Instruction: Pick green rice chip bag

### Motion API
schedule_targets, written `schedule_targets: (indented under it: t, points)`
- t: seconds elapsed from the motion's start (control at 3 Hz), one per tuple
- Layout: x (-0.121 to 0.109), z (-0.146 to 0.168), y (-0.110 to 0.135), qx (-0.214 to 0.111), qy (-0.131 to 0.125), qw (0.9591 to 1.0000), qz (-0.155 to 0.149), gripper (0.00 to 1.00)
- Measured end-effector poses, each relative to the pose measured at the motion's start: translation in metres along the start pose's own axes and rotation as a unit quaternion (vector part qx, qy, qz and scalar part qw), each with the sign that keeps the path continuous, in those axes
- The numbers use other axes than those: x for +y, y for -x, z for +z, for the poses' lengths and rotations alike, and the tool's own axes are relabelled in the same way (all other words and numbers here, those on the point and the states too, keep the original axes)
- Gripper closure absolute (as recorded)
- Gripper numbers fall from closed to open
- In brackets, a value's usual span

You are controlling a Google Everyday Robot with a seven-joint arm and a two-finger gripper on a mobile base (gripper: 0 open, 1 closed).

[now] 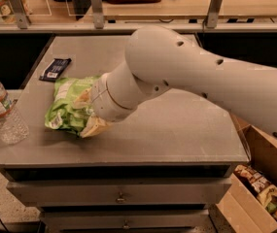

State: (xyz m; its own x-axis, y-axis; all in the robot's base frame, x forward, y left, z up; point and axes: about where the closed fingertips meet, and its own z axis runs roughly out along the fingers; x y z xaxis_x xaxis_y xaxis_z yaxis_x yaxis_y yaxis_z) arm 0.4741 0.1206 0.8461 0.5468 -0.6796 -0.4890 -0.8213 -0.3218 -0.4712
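Camera view: the gripper (89, 112) is down on the green rice chip bag (62, 113), which lies on the table's (177, 130) left side. Clamped or not, I cannot tell. Lift not yet done.

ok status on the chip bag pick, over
Gripper at the green rice chip bag, in contact. Bag seems down on the table. Dark wrapper and water bottle nearby, not blocking.
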Motion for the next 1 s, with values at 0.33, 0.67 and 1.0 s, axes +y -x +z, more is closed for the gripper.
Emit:
schedule_targets:
  t: [0.33, 0.67, 1.0]
  points:
    - [-0.001, -0.003, -0.003, -0.009, -0.003, 0.9999, 0.010, 1.00]
    - [-0.006, -0.013, -0.008, -0.027, -0.018, 0.9990, 0.031, 1.00]
    - [-0.014, -0.029, -0.016, -0.043, -0.048, 0.9961, 0.061, 1.00]
